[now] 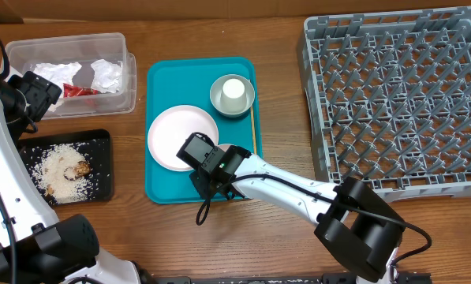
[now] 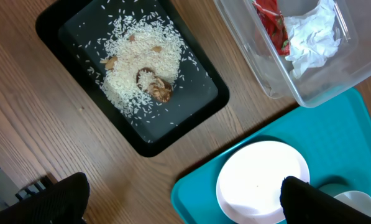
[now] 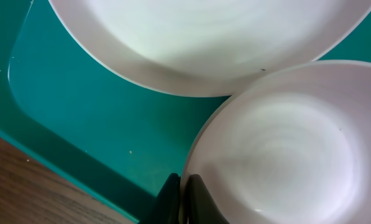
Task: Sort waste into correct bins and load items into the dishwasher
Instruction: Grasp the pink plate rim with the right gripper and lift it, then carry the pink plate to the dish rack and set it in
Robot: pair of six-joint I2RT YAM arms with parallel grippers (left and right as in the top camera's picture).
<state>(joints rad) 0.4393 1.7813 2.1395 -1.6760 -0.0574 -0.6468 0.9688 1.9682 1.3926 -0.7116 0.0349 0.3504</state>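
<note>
The right pincer (image 3: 181, 198) is clenched on the near rim of the smaller white plate (image 3: 278, 149). The plate lies flat on the teal tray (image 3: 79, 124), its far edge touching the large pale plate (image 3: 204, 37). The hold looks thin, only 2 fingertips on a smooth lip. On lifting, the plate may pivot and slip out, or drag its neighbour. Swinging toward the dish rack (image 1: 401, 95), it could clip the bowl (image 1: 217, 102) and the cup (image 1: 233, 91) inside it. The left pincer (image 2: 182, 202) is spread wide, holding nothing, above the black tray (image 2: 67, 37).
</note>
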